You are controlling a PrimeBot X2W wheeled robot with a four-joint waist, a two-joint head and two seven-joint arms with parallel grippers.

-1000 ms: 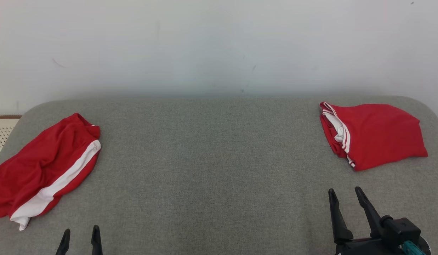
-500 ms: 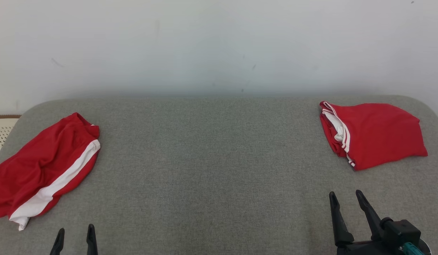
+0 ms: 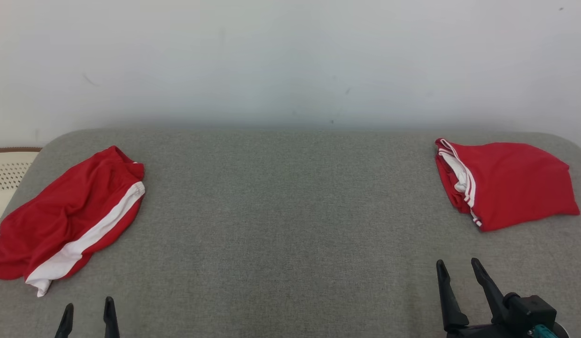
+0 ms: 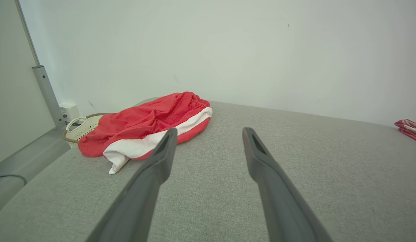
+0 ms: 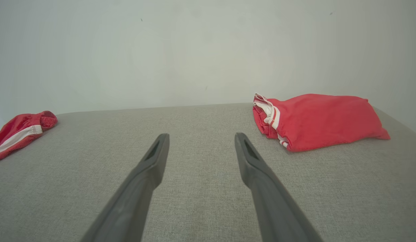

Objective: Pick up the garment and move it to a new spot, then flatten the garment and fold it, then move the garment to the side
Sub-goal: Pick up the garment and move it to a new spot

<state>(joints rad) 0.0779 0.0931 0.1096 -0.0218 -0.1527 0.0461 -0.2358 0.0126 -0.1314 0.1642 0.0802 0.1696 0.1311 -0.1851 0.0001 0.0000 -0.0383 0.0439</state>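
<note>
A crumpled red garment with a white side stripe (image 3: 69, 216) lies at the left end of the grey padded surface (image 3: 290, 211); the left wrist view has the garment (image 4: 147, 126) ahead and to the left of the fingers. A folded red garment with white trim (image 3: 504, 183) rests at the right end, ahead and right of the fingers in the right wrist view (image 5: 315, 121). My left gripper (image 3: 87, 307) stands open near the front edge, below the crumpled garment, holding nothing. Near the front right, my right gripper (image 3: 458, 267) is open and holds nothing.
A cream perforated basket (image 3: 6, 173) sits just off the surface's left edge, also seen in the left wrist view (image 4: 78, 127). A plain white wall (image 3: 290, 61) runs behind the surface. The broad grey middle separates the two garments.
The whole head picture has shifted slightly right, so the camera moved. Within it, the left gripper has moved left at about the same height; the right gripper sits a little lower.
</note>
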